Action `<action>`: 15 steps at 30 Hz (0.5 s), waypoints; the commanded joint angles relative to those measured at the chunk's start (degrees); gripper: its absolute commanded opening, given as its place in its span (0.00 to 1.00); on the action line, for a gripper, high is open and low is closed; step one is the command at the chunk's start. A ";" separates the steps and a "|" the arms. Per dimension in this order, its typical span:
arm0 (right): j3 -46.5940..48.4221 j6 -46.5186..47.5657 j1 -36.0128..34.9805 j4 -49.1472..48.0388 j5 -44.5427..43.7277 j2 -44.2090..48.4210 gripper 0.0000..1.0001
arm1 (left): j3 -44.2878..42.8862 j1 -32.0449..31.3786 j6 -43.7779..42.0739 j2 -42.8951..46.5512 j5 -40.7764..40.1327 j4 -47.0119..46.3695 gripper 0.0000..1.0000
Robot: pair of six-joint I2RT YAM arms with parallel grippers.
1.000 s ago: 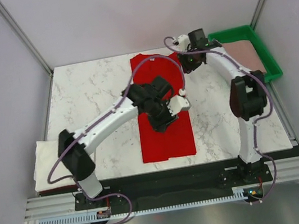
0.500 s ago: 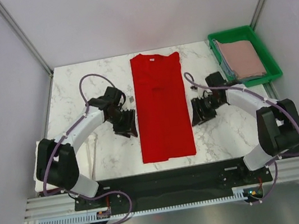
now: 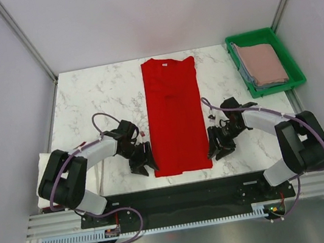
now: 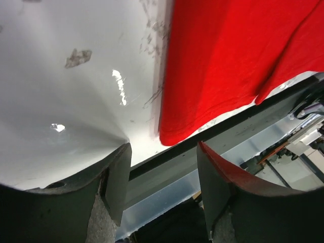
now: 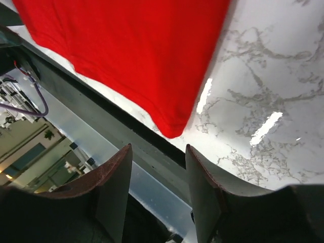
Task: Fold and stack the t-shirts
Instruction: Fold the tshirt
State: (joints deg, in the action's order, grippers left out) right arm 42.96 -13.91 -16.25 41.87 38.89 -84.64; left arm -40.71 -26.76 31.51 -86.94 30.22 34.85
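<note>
The bright red t-shirt (image 3: pixel 175 116) lies flat as a long narrow strip down the middle of the table, its white neck label (image 3: pixel 164 65) at the far end. My left gripper (image 3: pixel 145 162) is open and empty beside the shirt's near left corner (image 4: pixel 169 134). My right gripper (image 3: pixel 217 148) is open and empty beside the near right corner (image 5: pixel 172 129). In both wrist views the corner lies just ahead of the fingers, untouched. The dusty-pink t-shirt (image 3: pixel 263 62) lies folded in the tray. The white t-shirt (image 3: pixel 42 170) lies at the table's left edge, partly hidden by my left arm.
A green plastic tray (image 3: pixel 295 72) stands at the back right corner. The table's near edge and a dark rail (image 3: pixel 185 189) run just below both grippers. Grey walls enclose the table on three sides.
Both arms have come down along the shirt's sides towards the near edge. A second ago the left arm reached over the shirt's middle and the right gripper was at its far collar.
</note>
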 commanded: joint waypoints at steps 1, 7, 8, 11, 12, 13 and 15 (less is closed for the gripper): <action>-0.86 -3.22 -0.27 -1.61 -0.48 -2.89 0.54 | -0.25 -0.04 4.52 0.37 1.78 -6.28 0.62; -2.09 -4.55 -0.45 -1.70 -2.94 -4.92 0.54 | 1.16 -0.04 6.11 -0.69 2.74 -7.61 0.57; -2.18 -4.63 -0.36 -1.96 -2.95 -5.09 0.54 | 1.16 -0.04 6.02 -0.69 2.74 -7.69 0.56; -2.53 -5.95 -0.36 -3.19 -2.86 -6.41 0.54 | 1.24 -0.04 5.93 -1.22 3.00 -7.69 0.55; -2.70 -6.65 -0.53 -3.89 -2.77 -6.76 0.54 | 1.33 -0.04 6.02 -1.48 3.09 -7.69 0.54; -2.79 -6.92 -0.97 -4.16 -2.42 -7.03 0.54 | 1.33 -0.04 6.11 -1.57 3.27 -7.61 0.53; -2.62 -7.18 -1.59 -4.60 -2.33 -7.99 0.54 | 1.25 -0.13 6.11 -2.09 3.62 -7.61 0.49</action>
State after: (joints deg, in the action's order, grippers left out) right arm 40.62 -19.35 -16.75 39.55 37.12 -91.42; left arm -39.72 -26.76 35.57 -88.20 31.99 28.49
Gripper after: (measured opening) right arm 0.541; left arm 0.501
